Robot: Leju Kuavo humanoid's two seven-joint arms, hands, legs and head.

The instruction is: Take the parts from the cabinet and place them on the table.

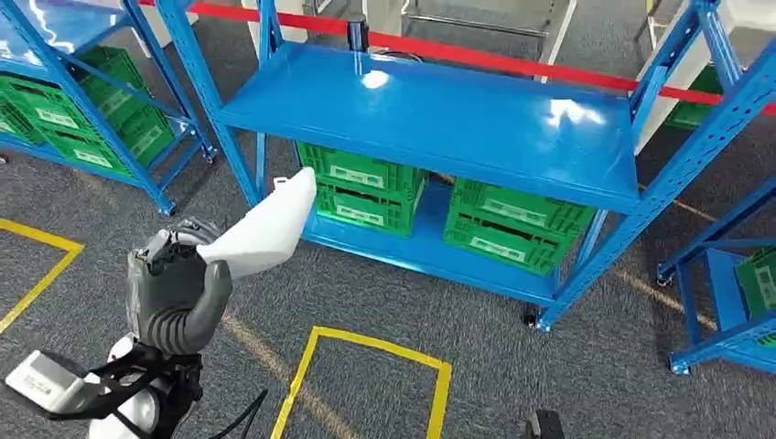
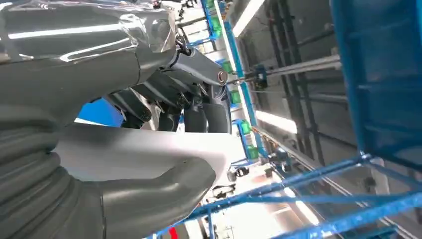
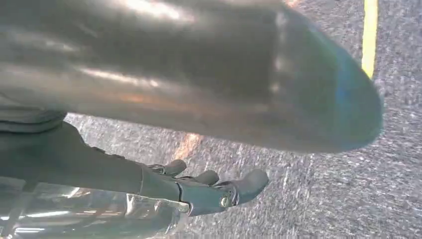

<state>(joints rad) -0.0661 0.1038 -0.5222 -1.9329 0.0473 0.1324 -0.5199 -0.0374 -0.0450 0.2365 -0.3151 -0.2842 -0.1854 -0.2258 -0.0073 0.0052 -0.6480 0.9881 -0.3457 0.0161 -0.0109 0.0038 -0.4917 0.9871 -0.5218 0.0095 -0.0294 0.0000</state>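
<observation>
Low at the near left of the head view, the left hand (image 1: 177,291) is raised in front of the body, its grey thumb and dark fingers wrapped round the butt of a white part (image 1: 261,230). That long, smooth, tapered part extends up and away from the hand, its tip lying over the front edge of the blue cabinet (image 1: 439,119) as seen from above. The left wrist view confirms the grasp: thumb under the part (image 2: 149,154), dark fingers (image 2: 199,114) over it. The right hand (image 3: 209,189) hangs over the floor with its fingers loosely curved and apart, nothing in them. Beyond the held part, the cabinet's upper shelf is glossy blue; green crates (image 1: 366,187) sit on its lower shelf, level with the part's tip, and further green crates stand on the neighbouring blue rack (image 1: 82,110) to the left. Grey carpet (image 1: 567,366) lies beneath both hands, marked with yellow tape lines (image 1: 366,366); a red barrier strip (image 1: 512,64) runs behind the cabinet.
</observation>
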